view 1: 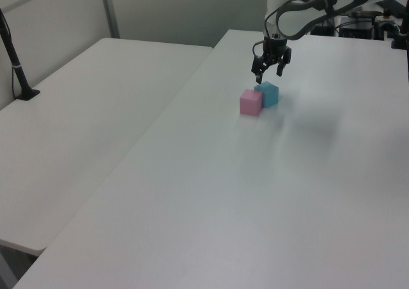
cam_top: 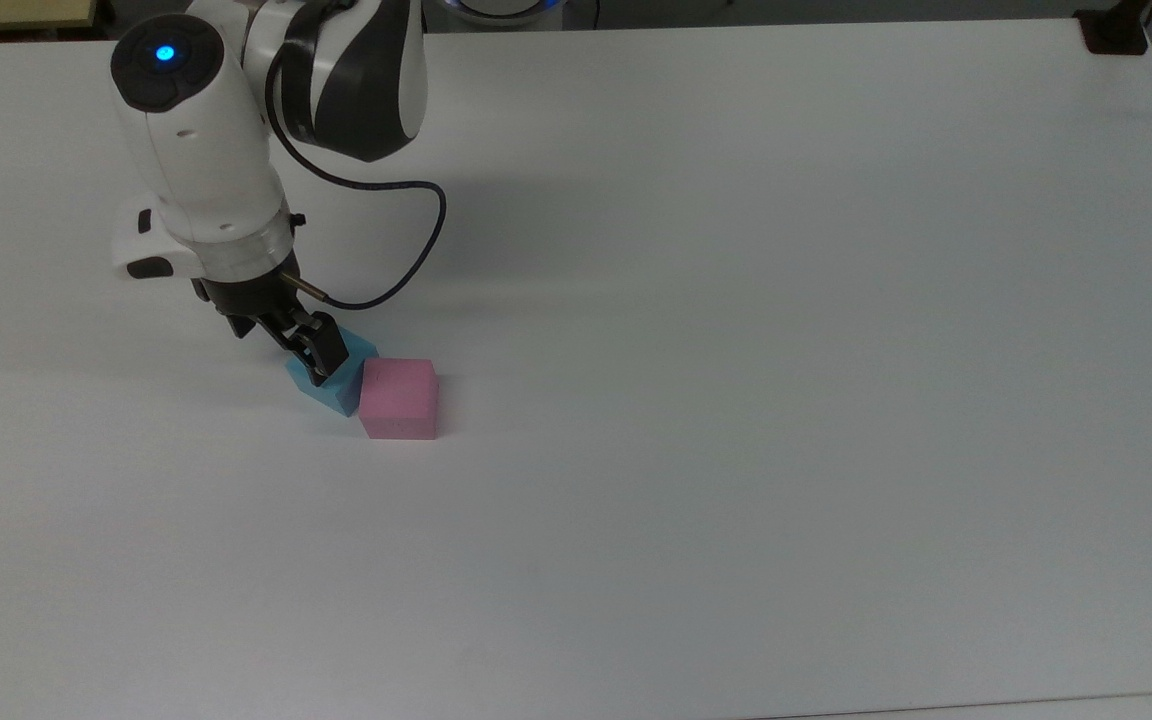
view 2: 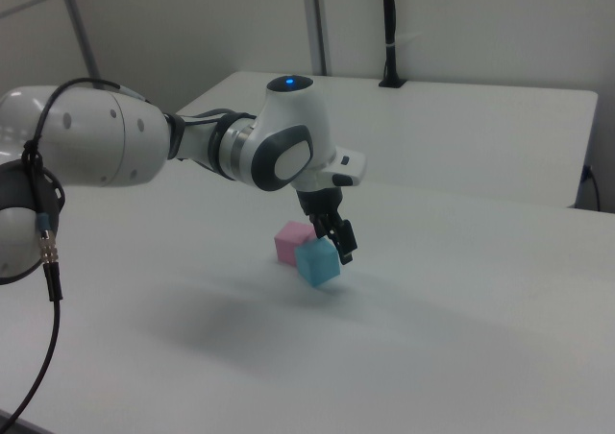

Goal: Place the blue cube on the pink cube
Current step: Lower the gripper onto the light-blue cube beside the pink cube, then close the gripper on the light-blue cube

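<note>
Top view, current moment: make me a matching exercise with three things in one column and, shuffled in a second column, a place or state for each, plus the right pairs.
Things
1. blue cube
2. pink cube
3. gripper

Places or states
A. square to the table edges, on the top view's right of its neighbour
B. above a cube, open, at the end of the white arm
C. turned at an angle, one corner against the other cube

Pairs: 1-C, 2-A, 3-B

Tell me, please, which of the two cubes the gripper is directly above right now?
The blue cube. The gripper hangs right over it, while the pink cube sits beside it, on the top view's right, touching it, with nothing above.
</note>
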`<state>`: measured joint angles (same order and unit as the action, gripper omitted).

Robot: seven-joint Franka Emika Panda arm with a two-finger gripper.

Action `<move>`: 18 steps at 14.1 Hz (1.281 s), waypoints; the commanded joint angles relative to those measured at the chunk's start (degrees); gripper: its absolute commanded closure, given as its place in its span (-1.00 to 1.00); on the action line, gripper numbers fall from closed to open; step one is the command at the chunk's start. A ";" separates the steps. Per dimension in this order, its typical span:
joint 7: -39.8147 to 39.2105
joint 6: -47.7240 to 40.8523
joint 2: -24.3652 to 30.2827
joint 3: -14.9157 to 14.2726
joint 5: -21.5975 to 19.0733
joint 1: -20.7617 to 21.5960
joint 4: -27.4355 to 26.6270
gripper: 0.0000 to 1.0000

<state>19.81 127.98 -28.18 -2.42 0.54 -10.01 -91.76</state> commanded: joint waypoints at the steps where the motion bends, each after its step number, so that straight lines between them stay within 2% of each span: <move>1: 2.59 4.71 -1.88 -0.13 -1.07 0.87 0.00 -1.00; 13: 3.48 2.80 -0.21 -0.13 -0.90 0.78 0.09 -1.00; 16: 3.92 3.15 -1.00 2.32 -0.72 0.78 0.09 -1.00; 18: 3.92 3.33 -1.44 2.33 -0.72 0.78 0.09 -1.00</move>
<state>23.03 132.19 -29.77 -0.33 0.54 -9.49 -91.07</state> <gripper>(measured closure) 0.000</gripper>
